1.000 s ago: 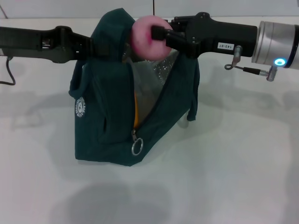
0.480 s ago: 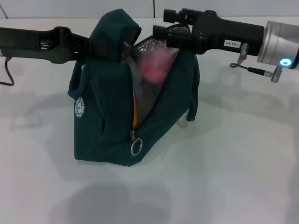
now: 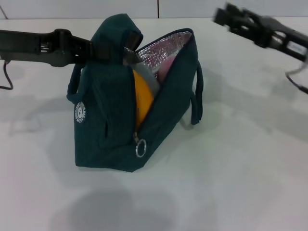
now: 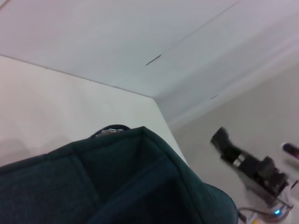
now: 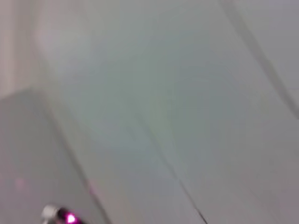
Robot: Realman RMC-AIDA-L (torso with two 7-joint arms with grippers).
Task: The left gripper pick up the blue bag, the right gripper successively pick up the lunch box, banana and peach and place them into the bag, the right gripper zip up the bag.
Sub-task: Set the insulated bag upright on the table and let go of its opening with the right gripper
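Left claw grips bag; its round white logo unreadable.

The bag is seen in dark teal fabric, with a crinkled silver foil lining exposed at the open top. A round white printed emblem is carried on its side (design unreadable). A silver ring pull is fitted to the zip. Inside, an orange-yellow item and a pink item are visible. The table is plain white. Both arms are finished in black.
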